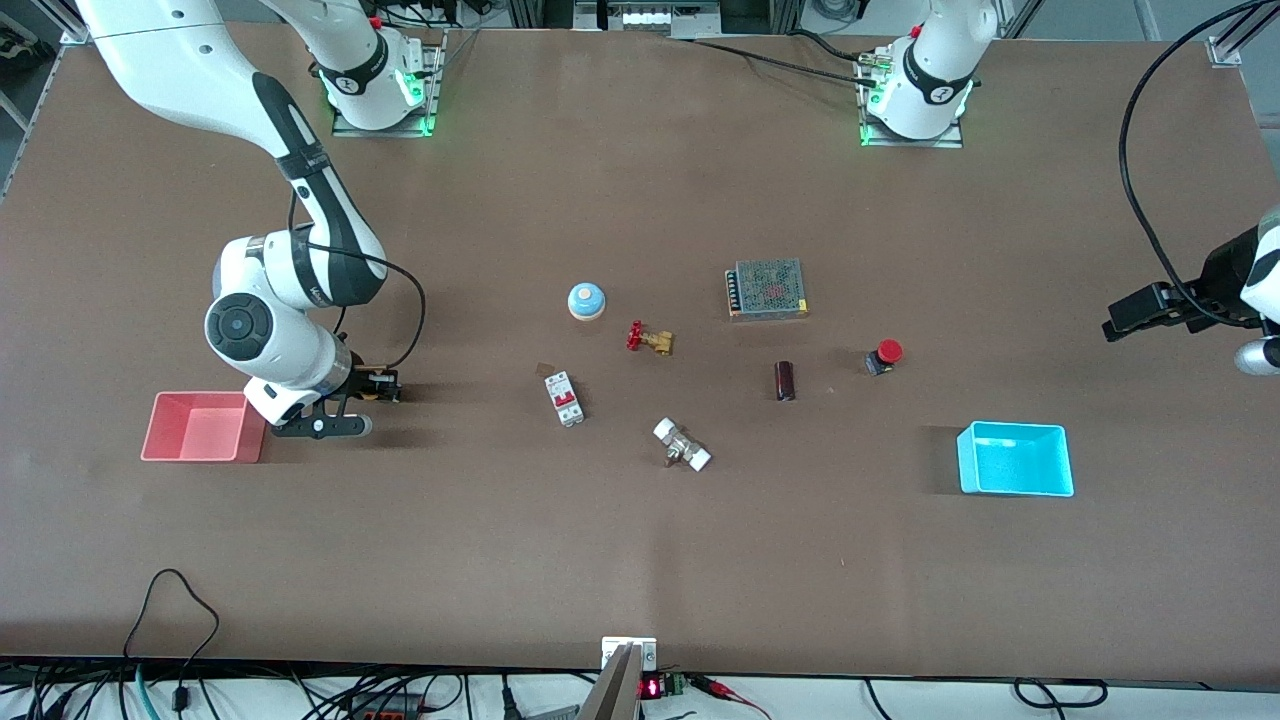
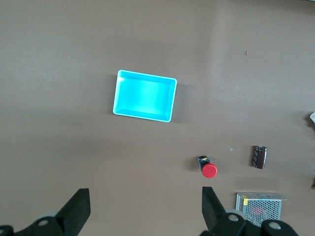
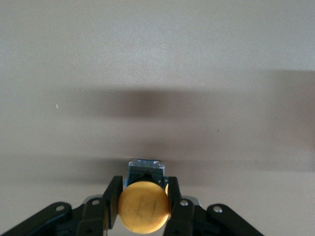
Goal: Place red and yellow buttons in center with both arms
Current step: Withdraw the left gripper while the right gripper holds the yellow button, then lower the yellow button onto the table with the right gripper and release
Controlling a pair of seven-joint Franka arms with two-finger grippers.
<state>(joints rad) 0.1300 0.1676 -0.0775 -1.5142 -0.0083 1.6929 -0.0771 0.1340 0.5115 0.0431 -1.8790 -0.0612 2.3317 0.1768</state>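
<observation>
Two push-buttons belong to the task. The yellow-capped push-button (image 3: 144, 206) sits between the fingers of the right gripper (image 1: 385, 387), which is clenched on it just beside the pink square tray (image 1: 160, 440) at the right arm's end of the table; it hangs above the tabletop. The red-capped push-button (image 1: 885, 356) stands upright on the brown tabletop (image 1: 640, 560), toward the left arm's end, farther from the front camera than the cyan square tray (image 1: 1015, 487).

The left gripper (image 2: 145, 206) hangs with its jaws spread wide and empty, in the air near the table's edge at the left arm's end, and that arm waits.

There are two trays, one pink and one cyan, both empty. Six other items lie singly about the middle:
- one blue-and-white domed button (image 1: 586, 300)
- one red-handled brass valve (image 1: 649, 338)
- one white circuit breaker with red switches (image 1: 564, 398)
- one brass fitting with white ends (image 1: 682, 445)
- one dark cylindrical capacitor (image 1: 785, 380)
- one metal mesh-covered power supply box (image 1: 767, 289)

Any writing on these items is too small to read.
</observation>
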